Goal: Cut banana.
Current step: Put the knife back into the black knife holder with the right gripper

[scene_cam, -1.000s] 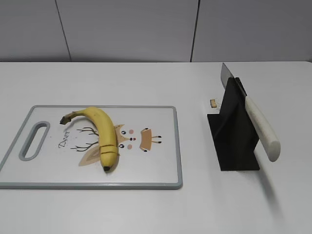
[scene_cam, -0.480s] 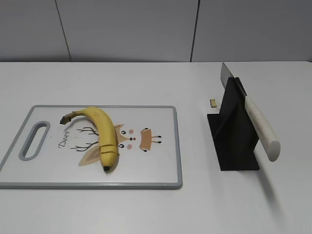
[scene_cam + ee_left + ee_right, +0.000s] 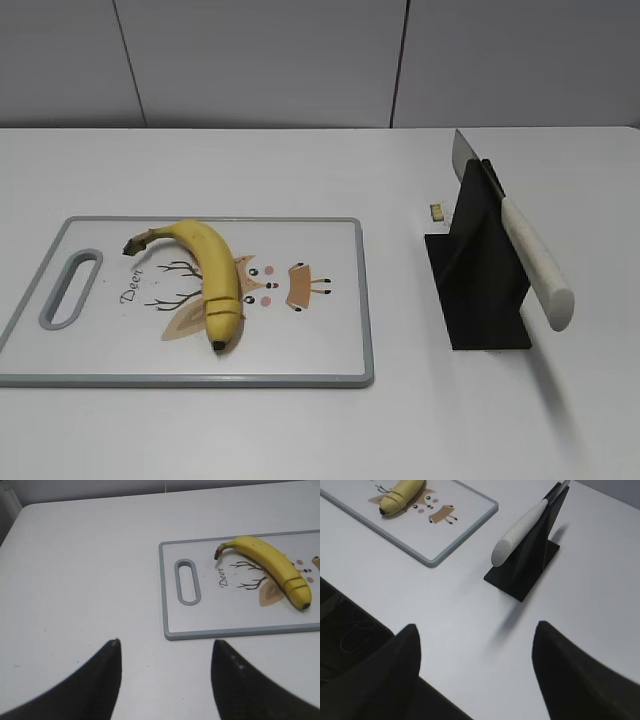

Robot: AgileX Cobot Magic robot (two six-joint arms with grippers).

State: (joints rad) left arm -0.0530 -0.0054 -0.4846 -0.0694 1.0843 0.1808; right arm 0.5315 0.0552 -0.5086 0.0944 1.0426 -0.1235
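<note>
The yellow banana point(image 3: 207, 275) lies on the white cutting board point(image 3: 320, 340), stem to the back left, black tip toward the front. It also shows in the left wrist view point(image 3: 270, 565) and the right wrist view point(image 3: 402, 495). A knife with a white handle point(image 3: 537, 265) rests slanted in a black stand point(image 3: 480, 275) to the right of the board; it shows in the right wrist view point(image 3: 520, 527) too. My left gripper point(image 3: 165, 642) is open and empty over bare table left of the board. My right gripper point(image 3: 475, 627) is open and empty near the table's front edge. Neither gripper shows in the exterior view.
The board has a grey rim, a handle slot point(image 3: 70, 287) at its left end and a tan deer print point(image 3: 270, 285). A small tan object point(image 3: 437, 211) lies behind the stand. The table's front edge point(image 3: 365, 610) drops off under my right gripper.
</note>
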